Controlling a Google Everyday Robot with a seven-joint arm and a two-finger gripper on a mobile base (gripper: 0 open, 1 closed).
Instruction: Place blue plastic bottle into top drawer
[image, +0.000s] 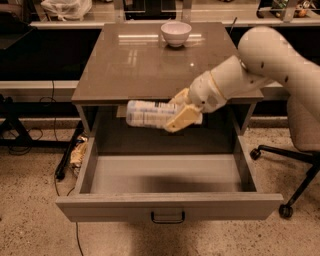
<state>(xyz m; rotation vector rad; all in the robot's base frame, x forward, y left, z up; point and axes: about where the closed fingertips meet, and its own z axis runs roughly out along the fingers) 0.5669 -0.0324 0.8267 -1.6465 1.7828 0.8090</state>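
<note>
Bottle (142, 114) is airborne, lying roughly level, cap end pointing camera-right. It sits just below the front edge of the tabletop and above the back part of the open drawer. It is not touching the drawer floor.

Table (140, 65): brown, glossy top, filling the middle of the view.

Arm (250, 70): white, comes in from camera-right, crosses the table's front right corner and angles down toward the drawer opening.

Drawer (170, 206): pulled well out toward the camera, interior visible. Dark handle (168, 217) at the centre of the front panel.

Chair (300, 150): right of the table, partly behind the arm, with dark legs and castors on the speckled floor.

Gripper (174, 113): over the drawer, just under the table edge. Its yellowish fingers (182, 118) are clamped on the bottle's right end, one in front and one behind.

Bowl (176, 33): white, upright at the far edge of the tabletop, well apart from the gripper.

Cables (65, 160): on the floor, left of the drawer.
</note>
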